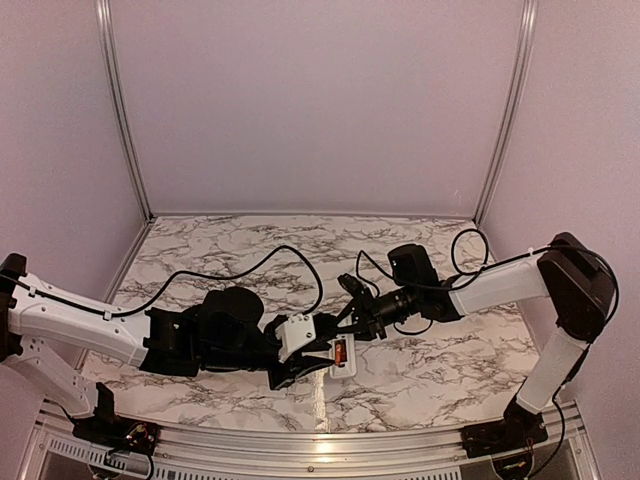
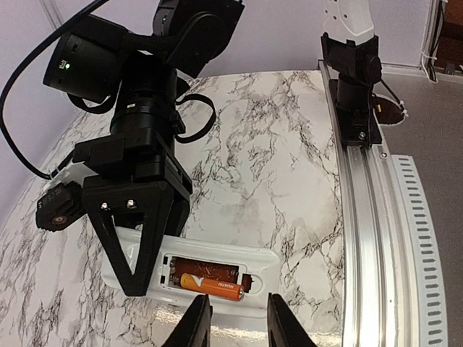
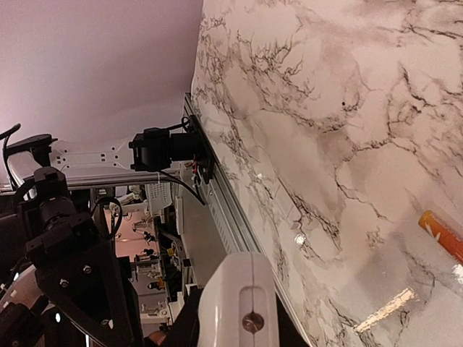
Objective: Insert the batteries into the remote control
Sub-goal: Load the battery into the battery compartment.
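The white remote control (image 2: 286,262) lies back up on the marble with its battery recess open. One orange-red battery (image 2: 212,287) lies in the recess, in the slot on my side. My right gripper (image 2: 137,278) is shut on the remote's left end. In the right wrist view the remote's white end (image 3: 242,303) sticks out between the dark fingers. My left gripper (image 2: 240,318) is open and empty, with its tips just short of the remote beside the battery. A second battery (image 3: 443,236) lies loose on the table, cut by the frame edge. From above, the remote (image 1: 343,357) sits between both grippers.
The aluminium rail (image 2: 369,217) runs along the table's near edge in front of the remote. The right arm's base (image 2: 354,79) stands on it. The left arm's base (image 3: 163,148) shows by the rail in the right wrist view. Black cables (image 1: 270,255) hang over the marble table (image 1: 250,240).
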`<state>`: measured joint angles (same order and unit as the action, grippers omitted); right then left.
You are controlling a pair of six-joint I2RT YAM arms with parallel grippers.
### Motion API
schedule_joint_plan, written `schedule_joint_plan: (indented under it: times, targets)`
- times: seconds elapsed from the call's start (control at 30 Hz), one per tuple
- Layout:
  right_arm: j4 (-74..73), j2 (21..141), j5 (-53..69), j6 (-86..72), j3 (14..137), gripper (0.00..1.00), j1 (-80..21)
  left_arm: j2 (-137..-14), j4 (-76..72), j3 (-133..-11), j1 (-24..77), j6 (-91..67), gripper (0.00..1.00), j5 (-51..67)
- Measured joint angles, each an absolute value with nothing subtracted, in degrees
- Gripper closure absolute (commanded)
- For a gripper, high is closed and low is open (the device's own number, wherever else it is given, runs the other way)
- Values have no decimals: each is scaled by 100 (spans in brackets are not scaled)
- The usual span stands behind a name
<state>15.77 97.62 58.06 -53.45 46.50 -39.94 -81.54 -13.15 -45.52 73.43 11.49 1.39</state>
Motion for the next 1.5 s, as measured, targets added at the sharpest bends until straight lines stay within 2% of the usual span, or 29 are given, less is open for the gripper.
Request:
schedule_joint_plan:
  times: [0.43,1.5]
  targets:
    - [1345,9762,5907,-5111,4755,100,-4007,-8560,-967,-4862,7422,2152,78,143]
    - [1321,9762,5968,-5092,4788,100,-4056,-9107,-794,-5212,7441,2364,87,-196]
